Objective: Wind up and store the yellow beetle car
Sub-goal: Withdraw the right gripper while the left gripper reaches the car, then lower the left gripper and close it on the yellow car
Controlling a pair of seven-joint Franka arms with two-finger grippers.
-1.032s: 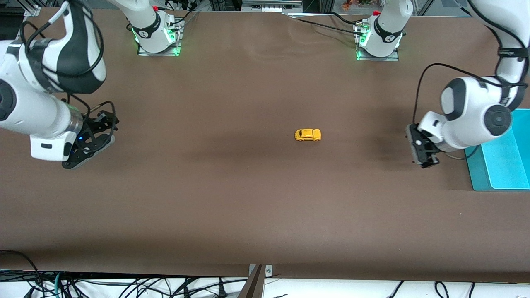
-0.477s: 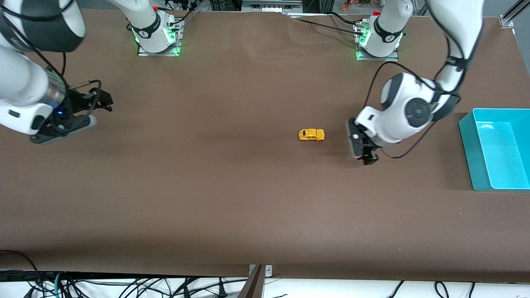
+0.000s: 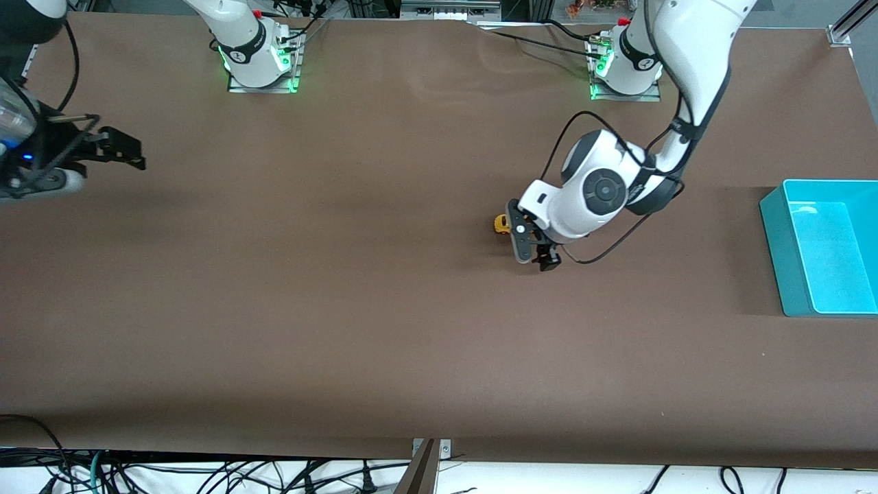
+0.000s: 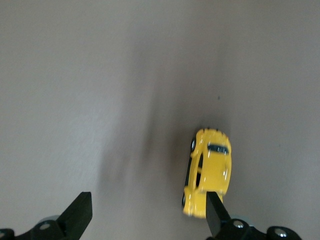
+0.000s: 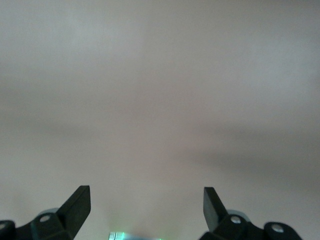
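The yellow beetle car [image 3: 501, 224] stands on the brown table near its middle, mostly covered in the front view by the left arm's hand. My left gripper [image 3: 534, 251] hangs low over the car and is open. In the left wrist view the car [image 4: 211, 170] lies right beside one fingertip [image 4: 214, 209], off the middle of the gap, and my left gripper [image 4: 148, 214] holds nothing. My right gripper [image 3: 129, 152] waits over the right arm's end of the table, open. The right wrist view shows bare table and, at the bottom edge, a bit of something glowing green between that gripper's [image 5: 145, 204] fingers.
An open teal bin [image 3: 774, 241] stands at the left arm's end of the table, about level with the car. The two arm bases [image 3: 259, 63] [image 3: 625, 68] glow green along the robots' edge of the table.
The left arm has swept from beside the teal bin to over the car, uncovering the bin. The right arm has pulled farther toward its own end of the table. Both grippers stayed open.
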